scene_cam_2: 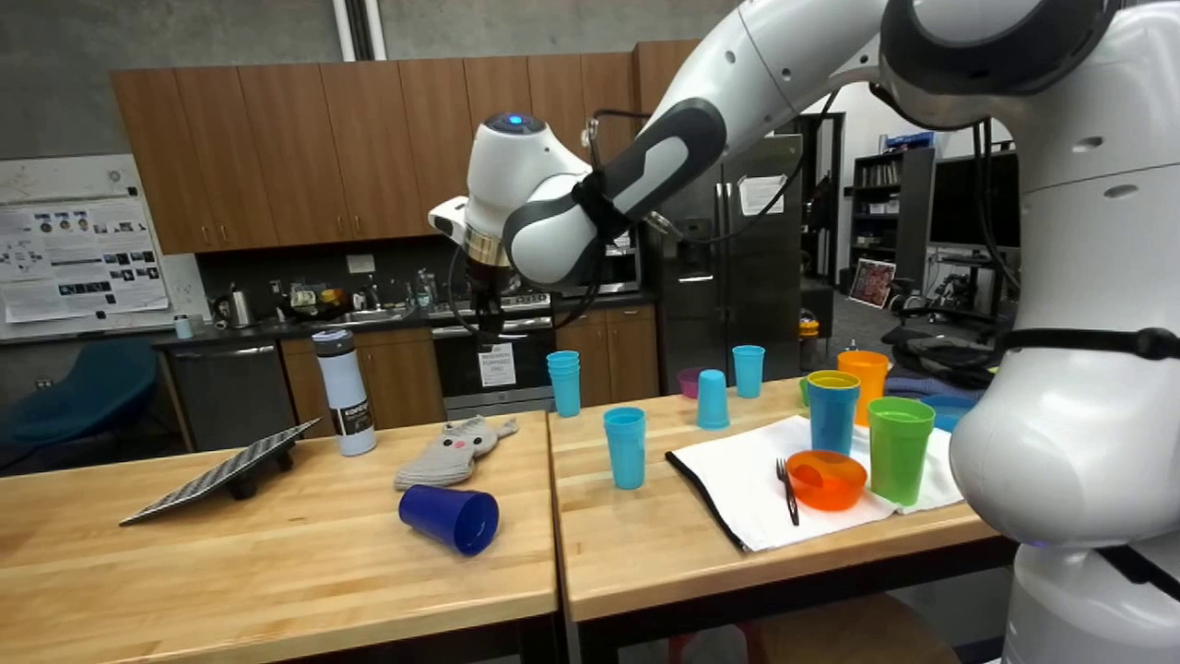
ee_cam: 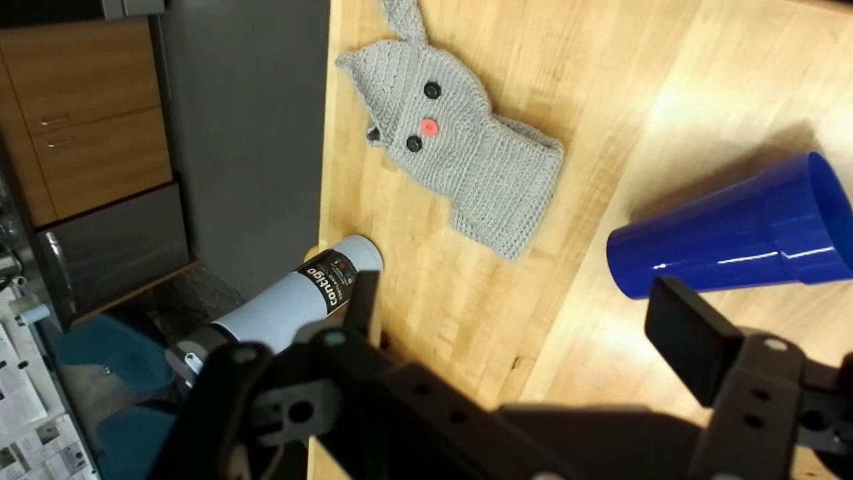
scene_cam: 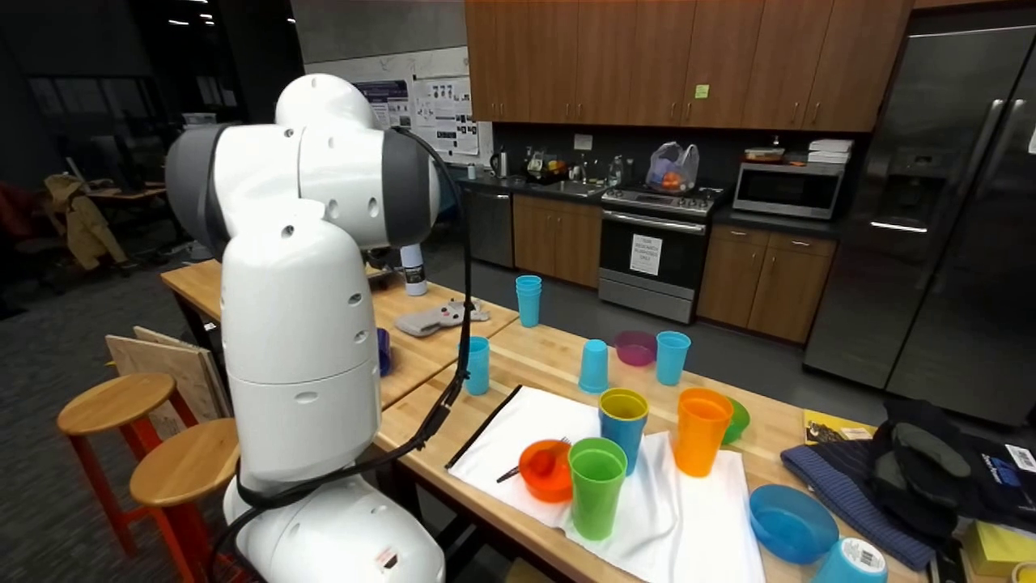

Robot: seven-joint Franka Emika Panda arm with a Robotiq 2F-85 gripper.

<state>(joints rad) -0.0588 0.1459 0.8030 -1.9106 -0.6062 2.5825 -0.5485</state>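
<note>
Pincer (ee_cam: pixel 516 303) gapes plainly only in wrist view.

Both exterior views look over the wooden tabletop (scene_cam: pixel 542 356) at the wall cabinets (scene_cam: pixel 688 61), sharing the white cloth (scene_cam_2: pixel 737 484) and the stove (scene_cam: pixel 684 263): in an exterior view you're peering down with the white arm (scene_cam: pixel 303 324) super close at 9 o'clock, and in an exterior view the lens sits lower with the arm's thick lower part (scene_cam_2: pixel 1074 443) crowding 3 o'clock. Wrist view's way nearer the wood, aimed down past the gripper (ee_cam: pixel 523 320) at 6 o'clock, rolled so the floor cupboards (ee_cam: pixel 86 113) land near 10, and it shares the grey knit critter (ee_cam: pixel 460 140) and dark blue cup (ee_cam: pixel 726 233) with both of those.
</note>
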